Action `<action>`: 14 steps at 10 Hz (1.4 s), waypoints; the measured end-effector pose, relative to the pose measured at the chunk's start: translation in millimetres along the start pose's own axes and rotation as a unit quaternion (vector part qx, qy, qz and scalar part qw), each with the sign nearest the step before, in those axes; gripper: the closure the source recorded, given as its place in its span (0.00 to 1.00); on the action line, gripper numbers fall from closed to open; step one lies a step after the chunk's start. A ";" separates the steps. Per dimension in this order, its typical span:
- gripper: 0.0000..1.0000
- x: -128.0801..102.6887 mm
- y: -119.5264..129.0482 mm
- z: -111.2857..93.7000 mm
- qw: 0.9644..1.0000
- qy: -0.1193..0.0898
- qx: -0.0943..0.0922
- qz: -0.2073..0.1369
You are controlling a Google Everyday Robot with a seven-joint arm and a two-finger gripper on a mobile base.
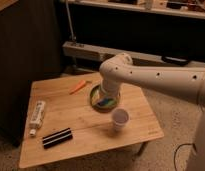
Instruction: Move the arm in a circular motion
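The thick cream-white arm (156,77) reaches in from the right, and its bent elbow joint (116,67) hangs over the back middle of the wooden table (71,130). From the elbow a segment drops straight down toward a green bowl (97,102) with something blue inside. The gripper (107,96) is at the lower end of that segment, well above the bowl, mostly hidden by the arm.
A white paper cup (120,119) stands just in front of the bowl. An orange carrot-like item (78,86) lies at the back left. A white tube (37,116) and a black bar (57,138) lie at the front left. A dark cabinet stands to the left.
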 end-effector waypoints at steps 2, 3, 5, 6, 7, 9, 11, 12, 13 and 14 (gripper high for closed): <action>0.65 24.7 49.6 -0.7 0.998 0.001 -0.035 -0.054; 0.77 33.6 84.5 1.9 0.994 0.002 -0.056 -0.088; 0.94 31.9 138.6 7.8 0.987 -0.001 -0.084 -0.135; 1.00 21.5 176.1 12.2 0.981 -0.007 -0.096 -0.168; 1.00 14.2 190.7 13.7 0.978 -0.012 -0.099 -0.181; 1.00 -8.2 206.4 13.8 0.976 -0.029 -0.101 -0.189; 1.00 -34.1 197.4 10.9 0.978 -0.044 -0.098 -0.180; 1.00 -51.3 188.1 9.4 0.979 -0.051 -0.095 -0.173; 1.00 -72.6 173.0 8.0 0.981 -0.058 -0.088 -0.165; 1.00 -87.7 161.5 7.1 0.982 -0.063 -0.082 -0.157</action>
